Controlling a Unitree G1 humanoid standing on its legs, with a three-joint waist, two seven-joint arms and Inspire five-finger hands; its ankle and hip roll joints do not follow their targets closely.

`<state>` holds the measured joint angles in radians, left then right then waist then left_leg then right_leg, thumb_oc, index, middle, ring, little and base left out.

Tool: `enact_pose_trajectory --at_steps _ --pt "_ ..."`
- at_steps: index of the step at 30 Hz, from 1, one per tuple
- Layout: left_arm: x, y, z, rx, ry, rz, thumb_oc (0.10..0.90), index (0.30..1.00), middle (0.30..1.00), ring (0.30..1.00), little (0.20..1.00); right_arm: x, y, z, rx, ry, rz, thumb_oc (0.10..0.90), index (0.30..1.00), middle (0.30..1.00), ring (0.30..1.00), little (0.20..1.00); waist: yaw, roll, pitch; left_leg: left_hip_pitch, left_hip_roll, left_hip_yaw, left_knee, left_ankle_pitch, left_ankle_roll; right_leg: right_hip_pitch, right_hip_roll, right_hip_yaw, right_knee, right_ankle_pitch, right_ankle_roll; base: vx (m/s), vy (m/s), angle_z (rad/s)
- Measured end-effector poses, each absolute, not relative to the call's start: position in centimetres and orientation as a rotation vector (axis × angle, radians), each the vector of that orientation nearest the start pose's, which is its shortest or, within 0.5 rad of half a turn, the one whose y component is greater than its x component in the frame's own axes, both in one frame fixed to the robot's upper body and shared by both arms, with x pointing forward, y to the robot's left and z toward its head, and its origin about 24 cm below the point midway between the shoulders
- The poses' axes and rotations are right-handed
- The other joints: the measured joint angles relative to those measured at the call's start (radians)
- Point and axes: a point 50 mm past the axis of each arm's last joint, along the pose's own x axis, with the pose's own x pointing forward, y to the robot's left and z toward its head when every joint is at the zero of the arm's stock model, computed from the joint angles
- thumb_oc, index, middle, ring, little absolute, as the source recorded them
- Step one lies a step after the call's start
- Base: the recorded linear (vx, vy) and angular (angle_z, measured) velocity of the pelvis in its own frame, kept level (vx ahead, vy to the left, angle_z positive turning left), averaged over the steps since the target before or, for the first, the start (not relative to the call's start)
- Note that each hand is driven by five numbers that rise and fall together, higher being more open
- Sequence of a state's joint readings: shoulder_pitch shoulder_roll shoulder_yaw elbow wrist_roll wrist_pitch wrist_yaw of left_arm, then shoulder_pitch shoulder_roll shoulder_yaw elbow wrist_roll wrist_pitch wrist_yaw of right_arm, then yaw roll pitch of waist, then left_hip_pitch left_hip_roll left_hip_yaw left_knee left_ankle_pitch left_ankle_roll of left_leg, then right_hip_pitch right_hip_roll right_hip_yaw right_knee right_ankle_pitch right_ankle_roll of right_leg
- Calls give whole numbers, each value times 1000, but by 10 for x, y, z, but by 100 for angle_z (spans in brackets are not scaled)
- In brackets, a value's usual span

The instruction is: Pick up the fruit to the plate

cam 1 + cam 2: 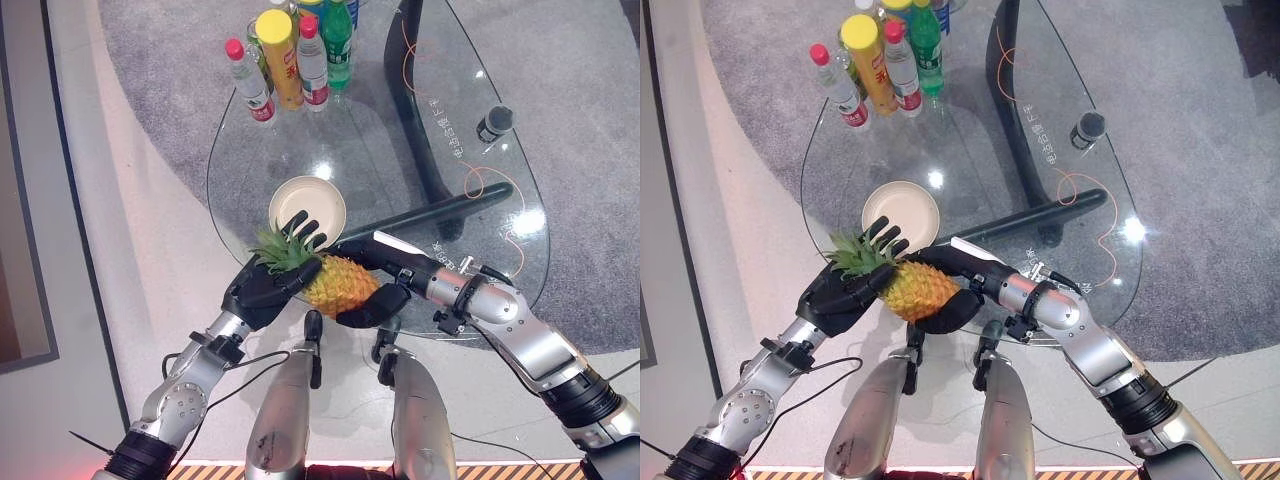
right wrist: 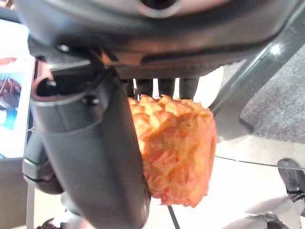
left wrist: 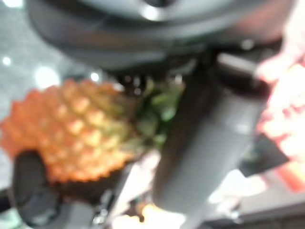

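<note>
The pineapple (image 1: 340,283) lies crown-left at the glass bench's (image 1: 400,150) near edge, clamped in the right hand (image 1: 385,280), fingers curled around it; the plate (image 1: 307,205) sits just beyond, at 12 o'clock.

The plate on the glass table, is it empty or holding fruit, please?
Empty: the plate is bare; the pineapple is held in the right hand.

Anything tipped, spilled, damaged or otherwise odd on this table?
Nothing stands out. The bottles stand upright, the plate sits flat, and the pineapple looks whole, held in the right hand.
</note>
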<state>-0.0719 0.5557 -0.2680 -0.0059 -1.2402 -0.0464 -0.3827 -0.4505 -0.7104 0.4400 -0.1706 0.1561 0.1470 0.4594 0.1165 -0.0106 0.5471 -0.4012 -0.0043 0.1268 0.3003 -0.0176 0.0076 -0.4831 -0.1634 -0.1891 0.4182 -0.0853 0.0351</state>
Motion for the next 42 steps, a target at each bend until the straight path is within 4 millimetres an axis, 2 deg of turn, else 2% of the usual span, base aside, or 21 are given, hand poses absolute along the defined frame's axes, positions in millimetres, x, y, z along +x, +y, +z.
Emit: enact_pose_trajectory --at_steps 5,10,17,23,34,35,36,42 --pt "255 176 74 -706 -41 -564 800 900 900 900 900 287 -126 145 -703 -133 873 100 300 300 300 200 20 0 0 0 0 -1 1 0 0 0 -1 -1 3 -1 -1 0 0 0" --pt "255 176 74 -715 -45 -563 800 900 900 900 900 287 -126 144 -702 -133 874 100 300 300 300 200 21 0 0 0 -3 -2 2 1 0 0 -4 -1 6 -1 0 0 0 0" --pt "250 174 70 -856 -115 -522 800 900 900 900 900 287 -119 145 -670 -151 881 100 300 300 300 200 15 -1 0 0 -2 -2 6 1 0 0 -4 -1 10 -1 -1 0 0 0" --pt "249 174 74 -1008 -278 -449 800 900 900 900 900 287 -108 148 -624 -188 896 100 300 300 300 200 19 -1 0 0 -3 -4 14 0 0 1 -5 -1 15 -2 -1 0 0 0" --pt "249 174 76 -1025 -343 -423 800 900 900 900 900 288 -102 148 -601 -198 902 100 300 300 300 200 18 -1 -1 -2 -3 -8 16 0 0 1 -5 -3 14 -3 0 0 0 0" --pt "249 174 76 -1022 -342 -424 160 352 352 352 260 288 -102 148 -601 -198 902 100 300 300 300 200 18 -1 -1 -2 -3 -9 15 0 0 1 -5 -3 14 -4 0 0 0 0" --pt "249 174 76 -1017 -339 -427 100 300 300 300 200 288 -103 148 -602 -197 901 100 300 300 300 200 18 -1 -1 -2 -4 -9 15 0 0 1 -5 -3 14 -4 0 0 0 0" --pt "249 174 77 -960 -325 -452 100 300 300 300 200 288 -103 148 -604 -189 899 100 300 300 300 200 17 -1 -1 -2 -4 -10 14 0 0 1 -6 -3 14 -5 0 4 11 0"
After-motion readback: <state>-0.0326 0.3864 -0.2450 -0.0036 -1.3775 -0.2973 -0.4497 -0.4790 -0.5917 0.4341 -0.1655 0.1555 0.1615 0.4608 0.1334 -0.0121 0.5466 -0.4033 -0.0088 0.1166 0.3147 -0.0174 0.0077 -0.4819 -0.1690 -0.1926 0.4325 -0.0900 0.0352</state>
